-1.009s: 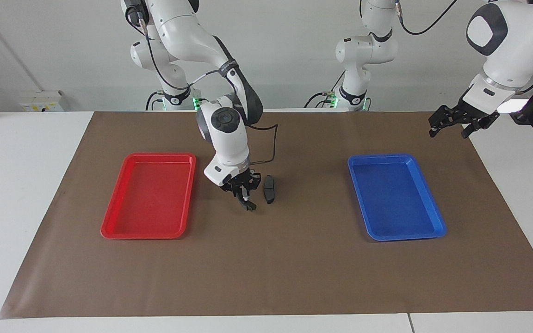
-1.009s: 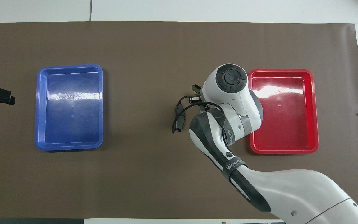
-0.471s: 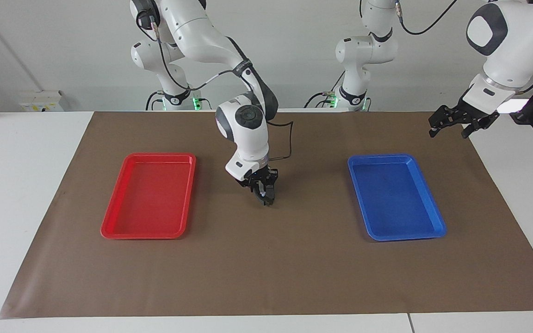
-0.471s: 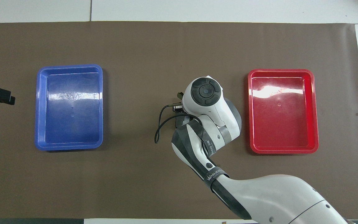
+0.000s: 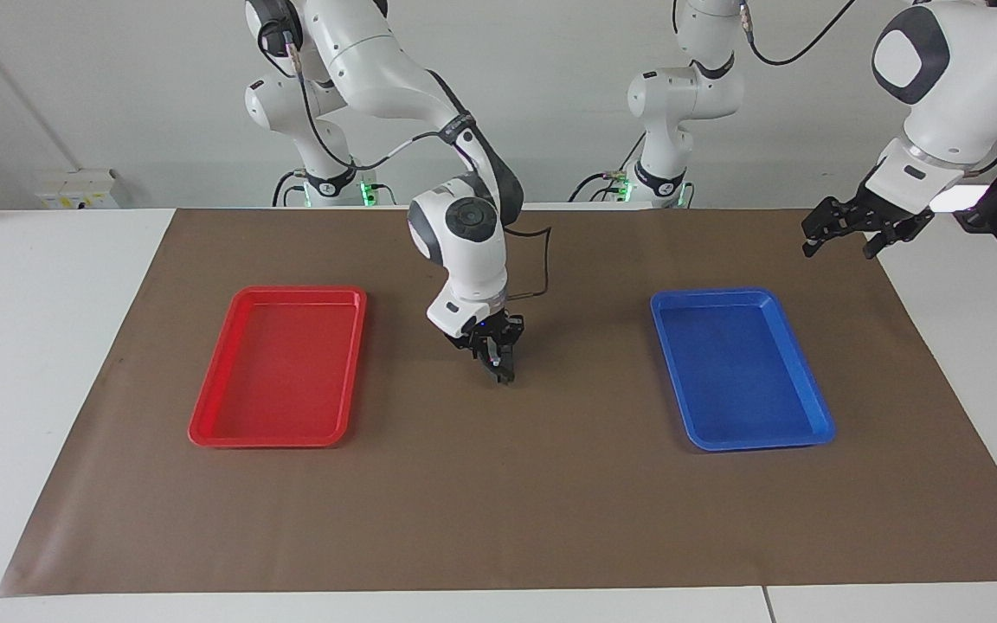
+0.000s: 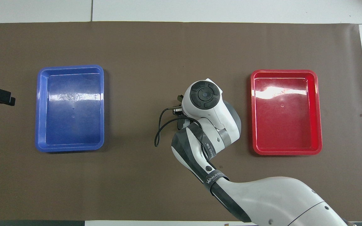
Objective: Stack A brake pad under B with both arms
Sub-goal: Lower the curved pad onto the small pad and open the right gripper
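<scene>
**Risk: the pad most likely gripped has its stacking partner barely in view**

Right gripper (image 5: 503, 374) sits low at centre frame, between the red tray (image 5: 276, 443) and blue tray (image 5: 758, 446), fingertips partly closed and most likely gripping something. A brake pad (image 6: 180, 124) is almost hidden beneath it, showing only a dark sliver in the overhead view. That pad is the stacking partner, just visible. Left gripper (image 5: 840, 242) waits at the frame's upper corner, jaws apart.

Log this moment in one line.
right claw: partly closed, most likely on the pad, low between red tray and blue tray | left claw: open, waiting
</scene>
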Robot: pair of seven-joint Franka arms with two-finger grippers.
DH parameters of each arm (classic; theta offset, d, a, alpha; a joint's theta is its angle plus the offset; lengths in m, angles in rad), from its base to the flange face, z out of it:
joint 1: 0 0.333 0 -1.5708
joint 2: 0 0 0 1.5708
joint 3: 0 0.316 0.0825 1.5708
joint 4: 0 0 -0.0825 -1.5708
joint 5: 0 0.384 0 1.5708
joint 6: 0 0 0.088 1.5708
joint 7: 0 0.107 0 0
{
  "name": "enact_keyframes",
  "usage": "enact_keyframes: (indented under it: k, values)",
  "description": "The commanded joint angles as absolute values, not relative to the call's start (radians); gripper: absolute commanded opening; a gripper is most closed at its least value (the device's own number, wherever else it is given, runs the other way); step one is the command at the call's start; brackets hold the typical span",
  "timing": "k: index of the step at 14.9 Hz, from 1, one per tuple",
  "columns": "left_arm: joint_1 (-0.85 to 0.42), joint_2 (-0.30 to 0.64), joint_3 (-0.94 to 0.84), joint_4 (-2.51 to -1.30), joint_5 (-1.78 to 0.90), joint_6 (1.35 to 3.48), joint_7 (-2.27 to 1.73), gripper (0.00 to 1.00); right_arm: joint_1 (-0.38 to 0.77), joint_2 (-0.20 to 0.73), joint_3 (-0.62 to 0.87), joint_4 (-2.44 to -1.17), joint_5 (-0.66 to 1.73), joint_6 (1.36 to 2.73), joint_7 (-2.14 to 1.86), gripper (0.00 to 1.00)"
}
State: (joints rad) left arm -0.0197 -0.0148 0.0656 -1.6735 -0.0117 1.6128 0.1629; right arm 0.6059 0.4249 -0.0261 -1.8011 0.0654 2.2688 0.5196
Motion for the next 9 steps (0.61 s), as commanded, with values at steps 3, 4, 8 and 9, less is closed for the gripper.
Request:
enact_keyframes:
  k: [3, 4, 8, 9]
  values:
    - [-0.020, -0.035, 0.066, -1.694, -0.002, 1.612, 0.152, 1.00, 0.620, 0.428, -0.029, -1.813, 0.089, 2.299, 0.522, 0.00]
    - [-0.020, -0.035, 0.066, -1.694, -0.002, 1.612, 0.152, 1.00, 0.620, 0.428, -0.031, -1.813, 0.089, 2.299, 0.520, 0.00]
    - [-0.020, -0.035, 0.066, -1.694, -0.002, 1.612, 0.152, 1.00, 0.617, 0.426, -0.031, -1.818, 0.089, 2.299, 0.520, 0.00]
    - [-0.020, -0.035, 0.066, -1.694, -0.002, 1.612, 0.152, 1.00, 0.618, 0.425, -0.031, -1.825, 0.089, 2.301, 0.522, 0.00]
